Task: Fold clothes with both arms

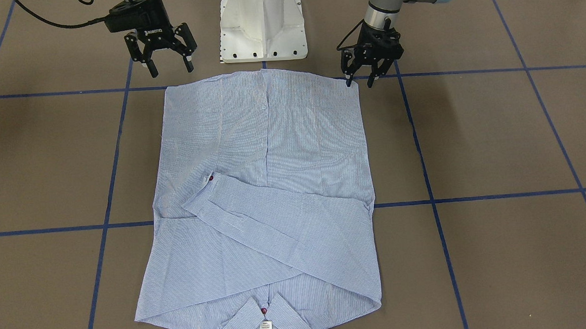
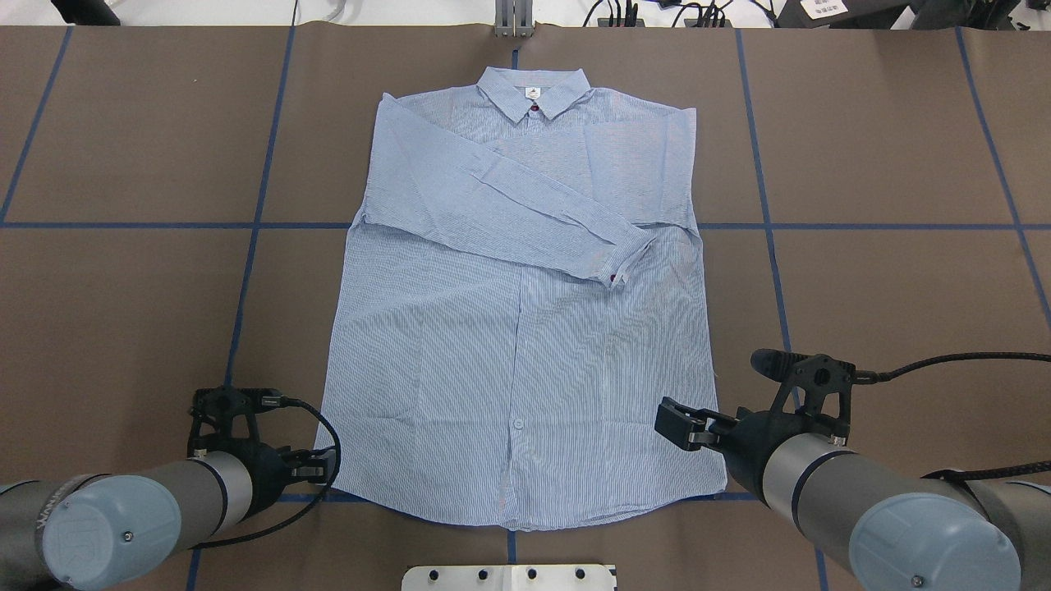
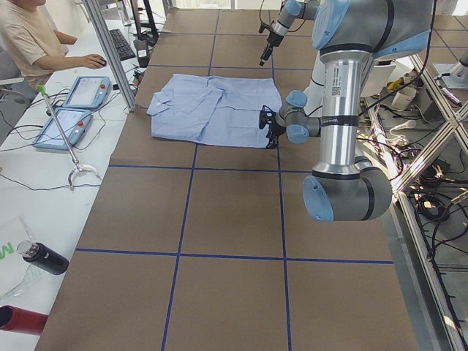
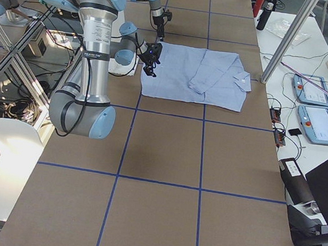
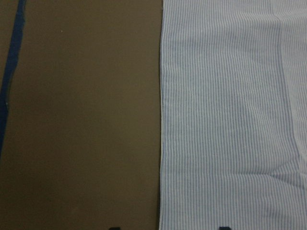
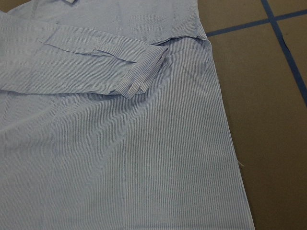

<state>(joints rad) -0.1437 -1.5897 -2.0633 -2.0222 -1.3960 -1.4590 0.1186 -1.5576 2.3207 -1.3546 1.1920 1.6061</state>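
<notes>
Holding both sets of jaws spread and empty, we had the left gripper (image 1: 359,81) at one hem corner of the shirt (image 1: 296,134) and the right gripper (image 1: 170,69) near the other. The shirt lay flat on the table (image 1: 494,136), one sleeve (image 1: 275,210) folded across, the other seemingly beneath it; folding the body was not yet done.
</notes>
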